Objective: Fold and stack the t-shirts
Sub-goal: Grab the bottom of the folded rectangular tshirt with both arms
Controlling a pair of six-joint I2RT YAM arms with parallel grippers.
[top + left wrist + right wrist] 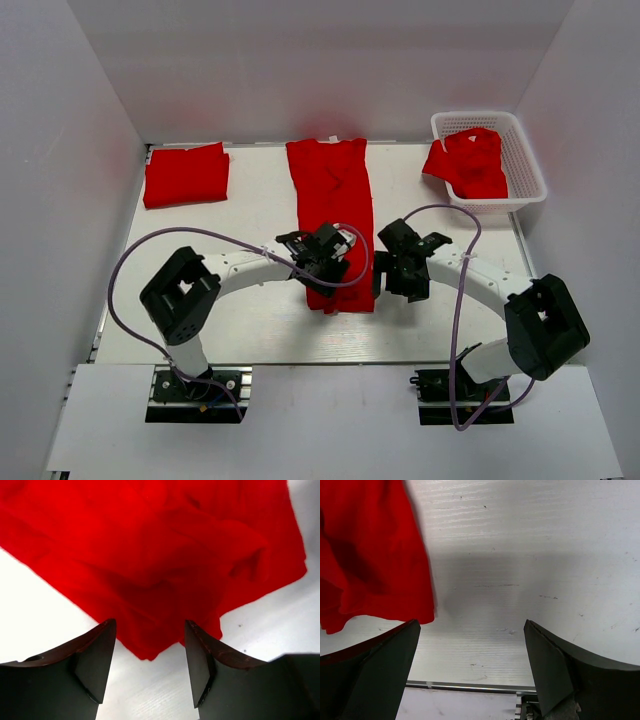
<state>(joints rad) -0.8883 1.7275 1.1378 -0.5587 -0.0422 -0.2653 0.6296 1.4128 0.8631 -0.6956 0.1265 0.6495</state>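
A red t-shirt, folded into a long strip, lies in the middle of the table; it also shows in the left wrist view and the right wrist view. A folded red t-shirt lies at the back left. Another red t-shirt lies crumpled in the white basket. My left gripper is open and empty over the strip's near end, with a fabric corner just ahead of its fingertips. My right gripper is wide open and empty beside the strip's right edge, over bare table.
White walls close in the table on the left, back and right. The table's near edge with its metal rail lies close below my right gripper. Purple cables loop beside both arms.
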